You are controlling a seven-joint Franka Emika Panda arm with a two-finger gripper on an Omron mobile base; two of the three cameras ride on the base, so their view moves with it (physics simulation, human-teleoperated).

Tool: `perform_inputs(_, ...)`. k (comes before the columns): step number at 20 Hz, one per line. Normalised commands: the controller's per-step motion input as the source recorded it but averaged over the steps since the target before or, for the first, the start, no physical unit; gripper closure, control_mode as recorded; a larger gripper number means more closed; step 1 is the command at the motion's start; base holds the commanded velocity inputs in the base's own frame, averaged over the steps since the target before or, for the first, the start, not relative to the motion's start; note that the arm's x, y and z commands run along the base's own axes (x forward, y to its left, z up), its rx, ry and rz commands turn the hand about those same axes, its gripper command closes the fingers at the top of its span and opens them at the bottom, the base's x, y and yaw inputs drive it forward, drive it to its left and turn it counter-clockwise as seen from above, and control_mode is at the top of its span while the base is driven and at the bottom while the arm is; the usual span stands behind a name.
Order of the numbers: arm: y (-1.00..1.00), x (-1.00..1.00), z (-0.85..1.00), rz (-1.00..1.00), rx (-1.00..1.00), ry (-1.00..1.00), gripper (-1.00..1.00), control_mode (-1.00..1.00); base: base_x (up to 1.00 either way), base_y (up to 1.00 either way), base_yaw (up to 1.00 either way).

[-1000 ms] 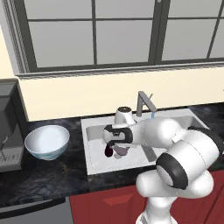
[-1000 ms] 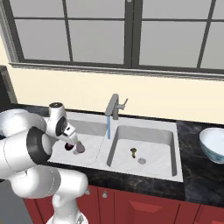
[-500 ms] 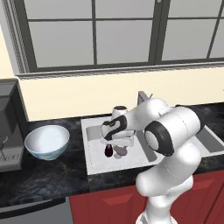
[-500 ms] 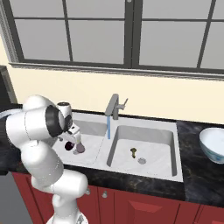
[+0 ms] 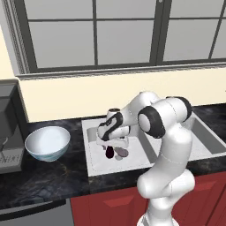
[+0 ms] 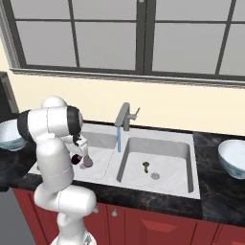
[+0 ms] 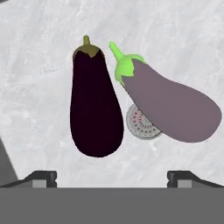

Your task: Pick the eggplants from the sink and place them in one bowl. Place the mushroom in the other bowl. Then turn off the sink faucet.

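From the left base view, the pincer (image 5: 115, 147) hangs low in the sink (image 5: 95, 164), right over both eggplants (image 5: 114, 153), ready for the first pick; one bowl (image 5: 47, 142) waits on the counter (image 5: 53, 176). The right base view shows the sink faucet (image 6: 125, 116) running and what looks like the mushroom (image 6: 146, 166) in the other basin. In the hand view the fingertips (image 7: 41, 178) stand wide apart, holding nothing, above the dark eggplant (image 7: 95, 111).

The paler eggplant (image 7: 173, 109) covers the drain (image 7: 141, 124) at its 3 o'clock side; the arm hides the faucet (image 5: 190, 125) in the left base view.
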Motion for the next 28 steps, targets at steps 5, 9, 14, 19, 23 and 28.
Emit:
perform_inputs(5,0.06,0.3,-0.39,-0.06,0.0,0.0,-1.0,-1.0,0.0,0.0,0.0)
perform_inputs(9,0.11,0.37,-0.26,-0.03,0.0,0.0,-1.0,-1.0,0.0,0.0,0.0)
perform_inputs(14,0.03,0.19,-0.53,-0.03,-0.03,0.0,-1.0,-1.0,0.0,0.0,0.0)
perform_inputs(19,0.06,0.12,-0.53,-0.05,-0.04,0.0,1.0,-1.0,0.0,0.0,0.0)
perform_inputs(23,0.18,0.08,-0.3,-0.09,-0.07,0.0,1.0,-1.0,0.0,0.0,0.0)
perform_inputs(28,0.04,0.0,0.1,-0.05,0.0,-0.23,1.0,-1.0,0.0,0.0,0.0)
